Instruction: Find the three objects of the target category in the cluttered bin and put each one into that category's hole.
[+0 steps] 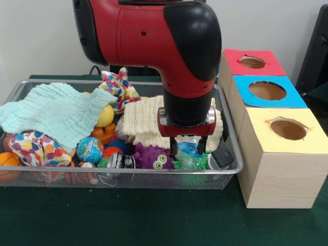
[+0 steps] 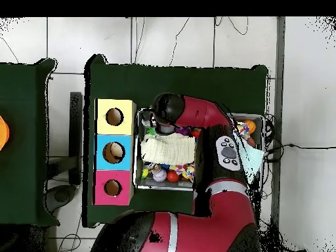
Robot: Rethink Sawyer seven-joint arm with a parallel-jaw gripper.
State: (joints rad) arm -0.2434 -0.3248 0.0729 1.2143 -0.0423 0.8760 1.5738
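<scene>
A wire bin [image 1: 154, 177] holds a jumble of toys and cloths. My gripper [image 1: 188, 146] hangs low at the bin's right front end, its two dark fingers [image 1: 174, 146] apart. They straddle a clear crinkly plastic item with a blue label [image 1: 190, 147]; I cannot tell whether they touch it. Just left of it sits a purple monster toy [image 1: 152, 156], and a green spiky ball [image 1: 190, 163] lies below. A cream cloth [image 1: 141, 123] lies behind the gripper. In the overhead view the arm's wrist [image 2: 164, 108] hides the gripper, above the cream cloth [image 2: 167, 149].
Three boxes with round holes stand beside the bin: red [image 1: 252, 62], blue [image 1: 267, 90], yellow [image 1: 287, 129]. A mint cloth [image 1: 54, 110], globe ball [image 1: 90, 149], yellow ball [image 1: 105, 116], polka-dot bundle [image 1: 31, 148], orange ball [image 1: 7, 161] and black block [image 1: 223, 156] fill the bin.
</scene>
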